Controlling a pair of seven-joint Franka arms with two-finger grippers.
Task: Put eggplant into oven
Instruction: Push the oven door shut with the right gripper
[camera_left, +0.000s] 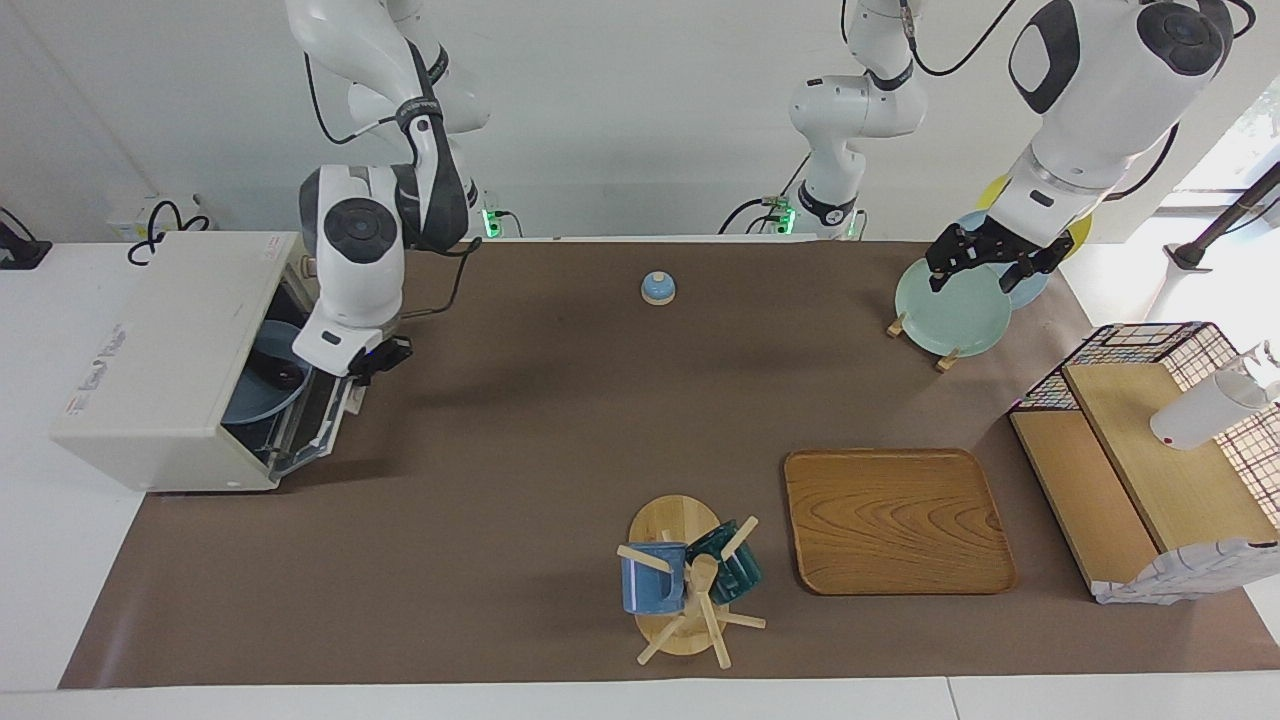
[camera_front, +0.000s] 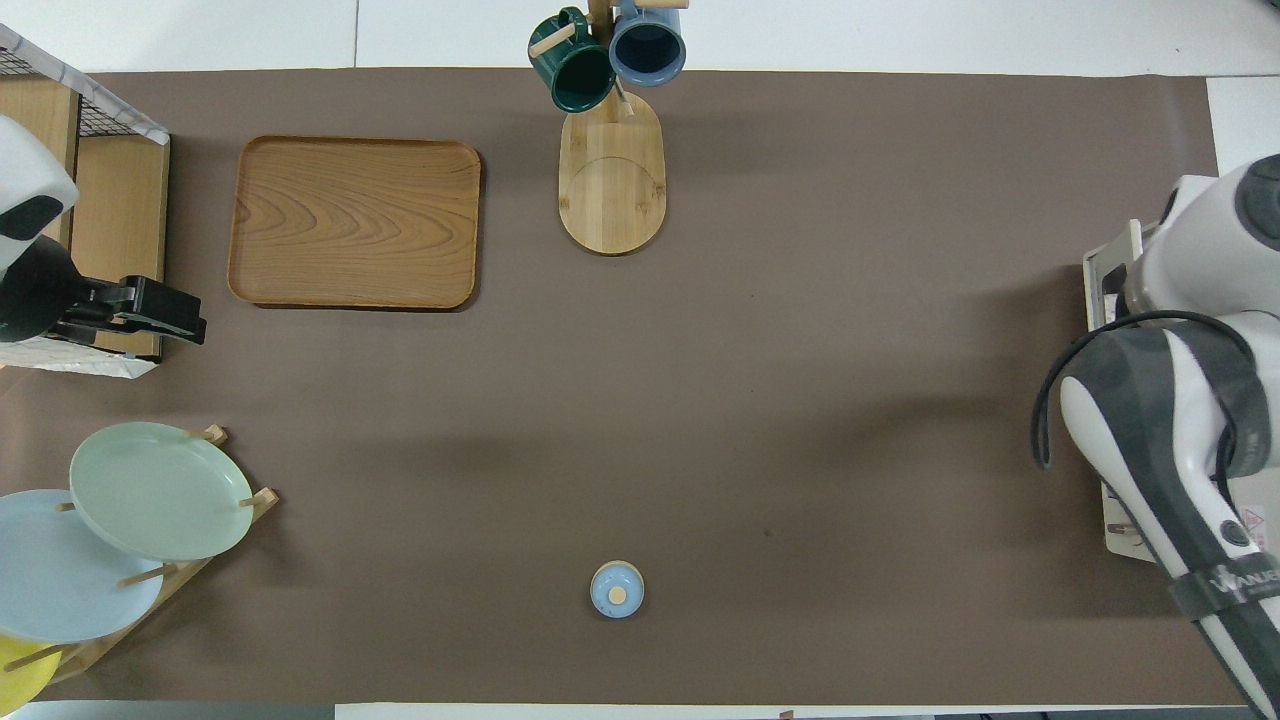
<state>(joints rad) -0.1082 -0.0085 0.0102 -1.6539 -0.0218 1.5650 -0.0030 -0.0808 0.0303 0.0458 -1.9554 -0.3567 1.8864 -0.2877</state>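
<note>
The cream-white oven (camera_left: 165, 350) stands at the right arm's end of the table, its door (camera_left: 312, 428) swung up to a steep tilt with a narrow gap left. Through the gap, part of the dark eggplant (camera_left: 272, 374) shows on a blue plate (camera_left: 248, 398) inside. My right gripper (camera_left: 383, 358) is shut and sits against the door's upper edge. In the overhead view the right arm covers most of the oven (camera_front: 1122, 530) and hides the eggplant. My left gripper (camera_left: 985, 264) waits open beside the plate rack, also showing as left gripper (camera_front: 190, 325).
A small blue bell (camera_left: 657, 288) sits near the robots at mid-table. The plate rack (camera_left: 948, 312) holds several plates. A wooden tray (camera_left: 897, 520), a mug tree (camera_left: 685, 585) with two mugs, and a wire-sided wooden shelf (camera_left: 1150, 470) stand farther out.
</note>
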